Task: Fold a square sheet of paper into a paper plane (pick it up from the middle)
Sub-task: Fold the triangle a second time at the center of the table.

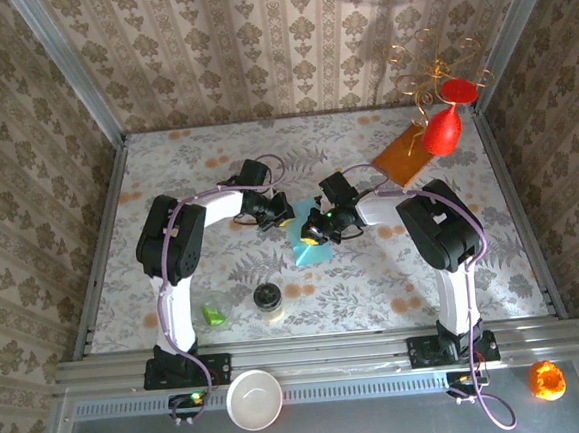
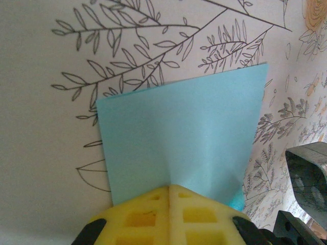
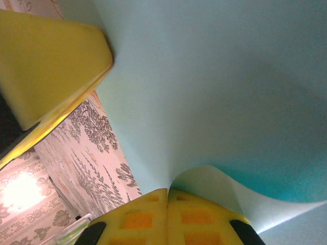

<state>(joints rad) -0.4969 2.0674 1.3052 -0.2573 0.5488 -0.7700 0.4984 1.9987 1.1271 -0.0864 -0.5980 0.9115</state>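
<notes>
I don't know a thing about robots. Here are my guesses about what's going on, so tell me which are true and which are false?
1. Both grippers are pinching the blue paper. False: the right gripper is shut on the blue paper, but the left gripper is only pressing on top of it.
2. The paper is already a narrow pointed dart. False: the left wrist view shows a broad sheet with wide corners.
3. An orange-brown sheet lies apart from both grippers. True.
4. The white bowl sits on the blue paper. False: it stands well apart from the paper, at the near edge of the top view.
</notes>
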